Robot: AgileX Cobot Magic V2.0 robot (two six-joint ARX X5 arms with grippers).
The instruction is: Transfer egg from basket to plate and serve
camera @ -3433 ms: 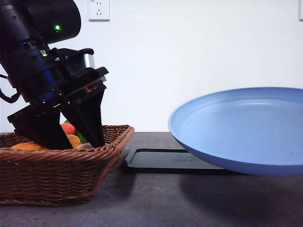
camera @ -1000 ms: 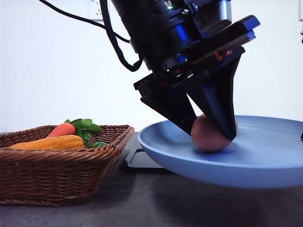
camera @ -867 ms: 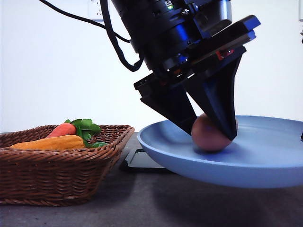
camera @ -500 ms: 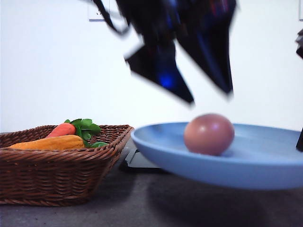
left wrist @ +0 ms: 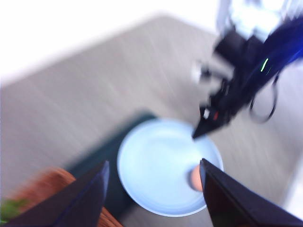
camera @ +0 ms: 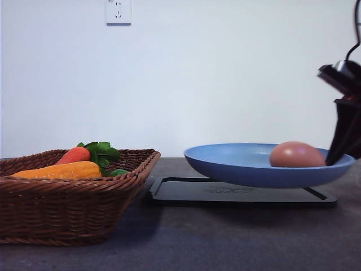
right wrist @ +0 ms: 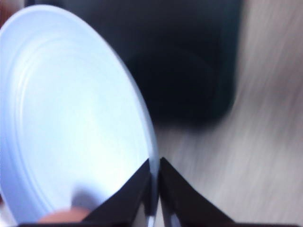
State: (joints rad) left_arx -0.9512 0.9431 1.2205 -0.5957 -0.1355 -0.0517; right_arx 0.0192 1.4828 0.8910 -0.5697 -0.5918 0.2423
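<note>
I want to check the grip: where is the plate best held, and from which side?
At its thin raised rim, from the right side, where the right gripper already pinches the plate. Probably good: the egg sits inside, so the rim is the free part.

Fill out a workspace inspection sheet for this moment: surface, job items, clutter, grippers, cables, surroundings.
Surface: dark grey table; no spills seen.
Egg: lying in the plate, toward its right side.
Plate: light blue, held at its right rim above the black tray, not resting on it.
Basket: on the table at left; no egg seen in it.
Clutter: corn cob and carrot with green leaves in the basket.
Right gripper: shut on the plate's rim.
Left gripper: open, high above the plate, holding nothing.
Cables: one black cable at the right arm.
Surroundings: white wall, wall socket.
</note>
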